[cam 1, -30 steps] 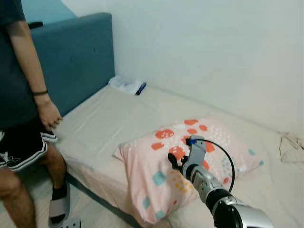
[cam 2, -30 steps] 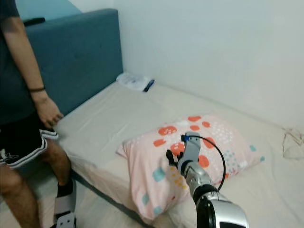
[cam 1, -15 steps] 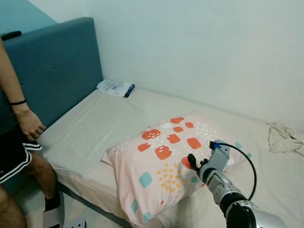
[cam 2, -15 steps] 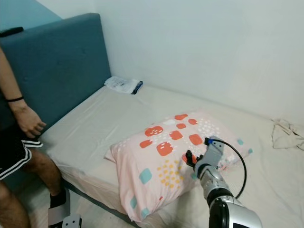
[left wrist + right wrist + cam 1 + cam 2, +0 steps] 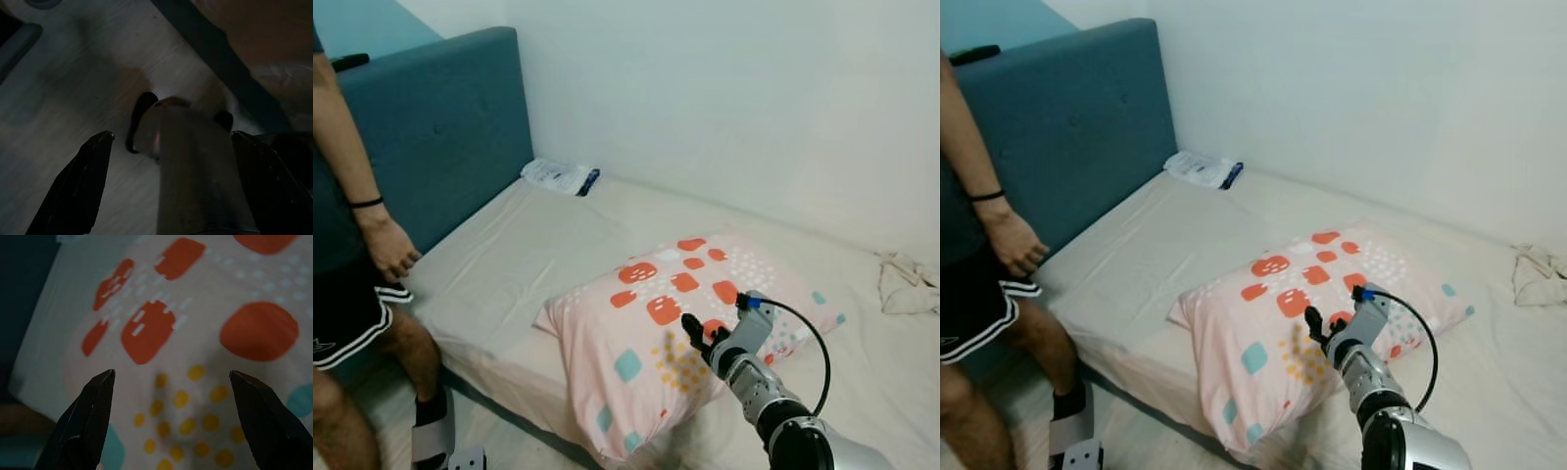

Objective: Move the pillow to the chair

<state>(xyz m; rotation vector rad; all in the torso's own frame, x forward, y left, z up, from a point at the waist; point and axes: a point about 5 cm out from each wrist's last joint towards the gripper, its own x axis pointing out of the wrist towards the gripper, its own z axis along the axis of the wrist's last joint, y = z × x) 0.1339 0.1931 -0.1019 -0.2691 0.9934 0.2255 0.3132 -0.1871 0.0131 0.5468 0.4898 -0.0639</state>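
Note:
A pink pillow [image 5: 636,323] with red, yellow and teal patches lies on the bed, its near corner hanging over the mattress edge. My right gripper [image 5: 695,335] hovers just above the pillow's middle, fingers open and empty; the right wrist view looks down on the pillow [image 5: 171,362] between the spread fingertips [image 5: 90,406]. My left gripper [image 5: 166,186] hangs low over the floor beside the bed, open with nothing in it.
A person [image 5: 347,255] stands at the left by the blue headboard [image 5: 440,127], one hand near the mattress [image 5: 509,255] edge. A white packet [image 5: 556,176] lies at the bed's head. Crumpled cloth [image 5: 906,284] sits far right. White wall behind.
The camera has swung about, so the whole scene shifted. My right gripper stays over the pillow's middle, open throughout. The person's arm sits slightly differently in frame.

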